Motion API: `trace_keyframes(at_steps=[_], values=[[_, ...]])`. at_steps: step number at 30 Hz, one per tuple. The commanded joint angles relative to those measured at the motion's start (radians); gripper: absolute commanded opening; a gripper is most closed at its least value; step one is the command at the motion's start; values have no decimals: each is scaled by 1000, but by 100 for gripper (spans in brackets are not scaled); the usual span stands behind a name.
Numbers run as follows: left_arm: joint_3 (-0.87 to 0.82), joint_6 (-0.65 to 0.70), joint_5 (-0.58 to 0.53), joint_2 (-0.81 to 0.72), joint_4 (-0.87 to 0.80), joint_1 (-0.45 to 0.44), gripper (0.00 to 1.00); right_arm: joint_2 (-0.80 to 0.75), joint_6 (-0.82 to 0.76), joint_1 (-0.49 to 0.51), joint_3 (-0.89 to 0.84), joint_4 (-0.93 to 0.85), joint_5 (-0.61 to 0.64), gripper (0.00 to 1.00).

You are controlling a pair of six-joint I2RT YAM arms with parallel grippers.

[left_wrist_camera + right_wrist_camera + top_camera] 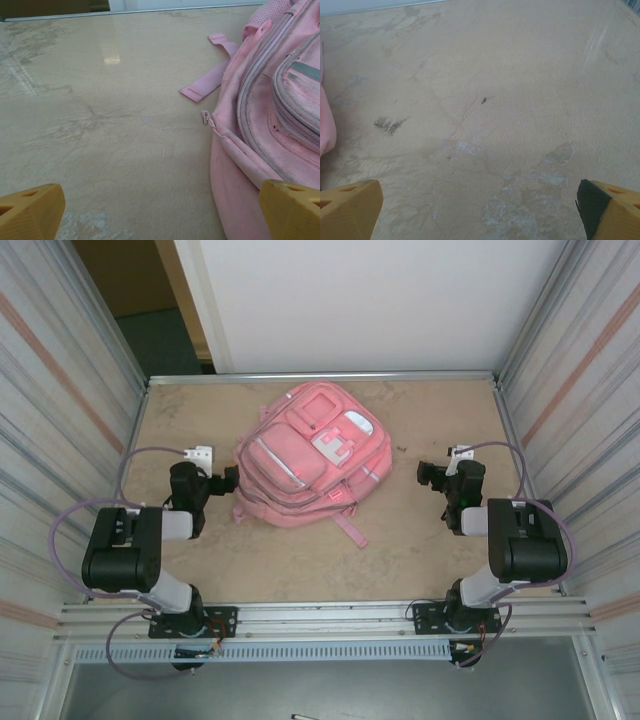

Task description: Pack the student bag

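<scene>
Left arm (pixel 135 550): bolted at the near-left table edge, its forearm reaching toward the bag's left side.
Left gripper (pixel 228 480): released; in the left wrist view (pixel 160 215) its 2 orange fingers (pixel 30 210) stand wide apart, 1 over bare table, the other just beside the bag's lower edge. Whether that finger touches the fabric, I cannot tell.
Table (pixel 420 540): beige, mottled and scuffed, walled in by metal panels.
Student bag (pixel 310 455): lies flat at the middle of the table toward the far edge, front pockets up, zips closed, between the 2 grippers. Close up (pixel 270 115) its seams look grimy, and a small zipper ring (pixel 205 119) hangs at its edge.
White patch (pixel 335 447): on the upper front pocket.
Loose strap (pixel 210 75): flat on the table beside the bag.
Right gripper (pixel 428 473): released, near the bag's right side but apart from it; in the right wrist view (pixel 480 210) its fingertips (pixel 612 207) are spread over bare table, with a pink sliver of bag (pixel 325 125) at the left edge.
Right arm (pixel 520 540): bolted at the near-right edge.
</scene>
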Motion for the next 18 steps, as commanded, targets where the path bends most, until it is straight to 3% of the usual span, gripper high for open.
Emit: trace_keyframes(at_steps=[1,18], values=[[7,21,-15,-11,4,-5,99,-8,-2,-4,17,-4,0,99],[7,20,-15,-11,4,-5,99,-9,-2,0,17,-7,5,99]])
